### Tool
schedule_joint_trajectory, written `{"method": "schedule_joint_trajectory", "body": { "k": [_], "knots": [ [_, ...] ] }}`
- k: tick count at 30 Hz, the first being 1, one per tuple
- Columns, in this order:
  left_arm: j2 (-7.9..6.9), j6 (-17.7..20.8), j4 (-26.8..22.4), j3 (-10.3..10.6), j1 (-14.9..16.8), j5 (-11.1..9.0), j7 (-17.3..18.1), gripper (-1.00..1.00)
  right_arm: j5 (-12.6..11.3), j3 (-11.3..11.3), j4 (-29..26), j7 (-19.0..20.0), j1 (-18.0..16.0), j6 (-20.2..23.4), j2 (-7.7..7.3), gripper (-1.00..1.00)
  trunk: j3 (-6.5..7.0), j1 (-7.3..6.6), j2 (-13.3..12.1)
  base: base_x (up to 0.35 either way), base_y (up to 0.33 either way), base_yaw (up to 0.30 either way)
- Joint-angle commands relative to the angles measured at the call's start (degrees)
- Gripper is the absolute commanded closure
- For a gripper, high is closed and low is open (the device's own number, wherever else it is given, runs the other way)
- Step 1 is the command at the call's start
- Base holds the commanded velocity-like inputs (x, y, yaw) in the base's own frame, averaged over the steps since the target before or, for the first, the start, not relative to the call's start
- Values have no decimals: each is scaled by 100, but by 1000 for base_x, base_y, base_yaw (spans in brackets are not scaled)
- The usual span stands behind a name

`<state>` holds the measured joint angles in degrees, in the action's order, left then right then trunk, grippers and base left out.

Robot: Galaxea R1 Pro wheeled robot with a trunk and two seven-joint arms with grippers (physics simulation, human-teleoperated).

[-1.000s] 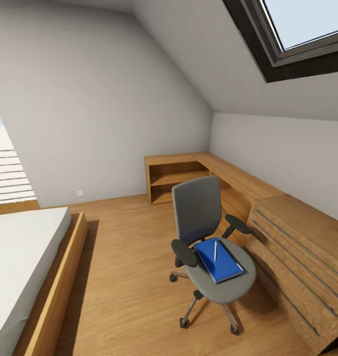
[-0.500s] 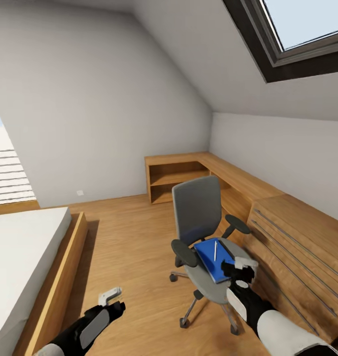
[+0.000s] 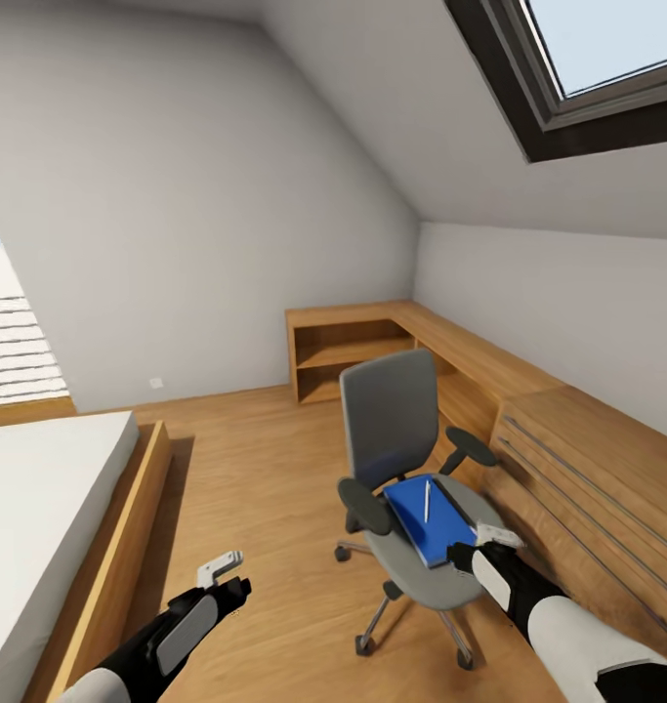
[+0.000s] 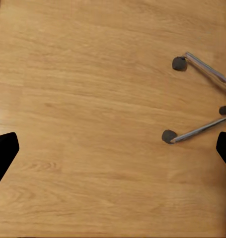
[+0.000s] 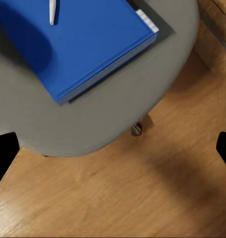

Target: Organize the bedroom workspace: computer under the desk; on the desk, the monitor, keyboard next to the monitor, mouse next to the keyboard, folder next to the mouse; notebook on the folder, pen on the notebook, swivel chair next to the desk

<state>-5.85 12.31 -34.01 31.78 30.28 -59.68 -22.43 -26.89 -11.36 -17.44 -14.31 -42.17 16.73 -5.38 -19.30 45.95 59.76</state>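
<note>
Right gripper (image 3: 489, 543) has drawn back, jaws spread, above the folder (image 5: 83, 44) on the swivel chair (image 3: 411, 469); left gripper (image 3: 221, 574) spread too.

We see sloped white walls (image 3: 206, 195) under a dark-framed skylight (image 3: 587, 78), a light wood floor (image 3: 255, 508), a low wooden corner shelf (image 3: 348, 351), a drawer chest (image 3: 587, 488), and what may be a bed (image 3: 40, 517).

The pen (image 3: 427, 500) lies on the folder (image 3: 430, 520), on the swivel chair (image 3: 406, 478) beside the drawer chest (image 3: 592, 498).
</note>
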Motion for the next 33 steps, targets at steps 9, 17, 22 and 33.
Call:
{"method": "schedule_joint_trajectory", "body": {
  "k": [9,17,22,33],
  "knots": [
    [-4,15,-87,43,5,-35,-51,-100,-111,-42,-30,96,-2,72,-156,-100,-7,3,4,319,0,0],
    [-12,17,-90,31,5,-35,-51,-100,-98,-58,-39,112,-2,-19,-156,-100,-7,3,4,330,0,0],
    [-12,16,-88,37,6,-35,-51,-100,-95,-74,-40,113,-2,-29,-149,-100,-7,3,4,331,0,0],
    [-12,17,-88,31,5,-42,-70,-100,-82,-92,-40,116,-2,-30,-147,-100,-7,3,4,314,-92,0]
  ]
}}
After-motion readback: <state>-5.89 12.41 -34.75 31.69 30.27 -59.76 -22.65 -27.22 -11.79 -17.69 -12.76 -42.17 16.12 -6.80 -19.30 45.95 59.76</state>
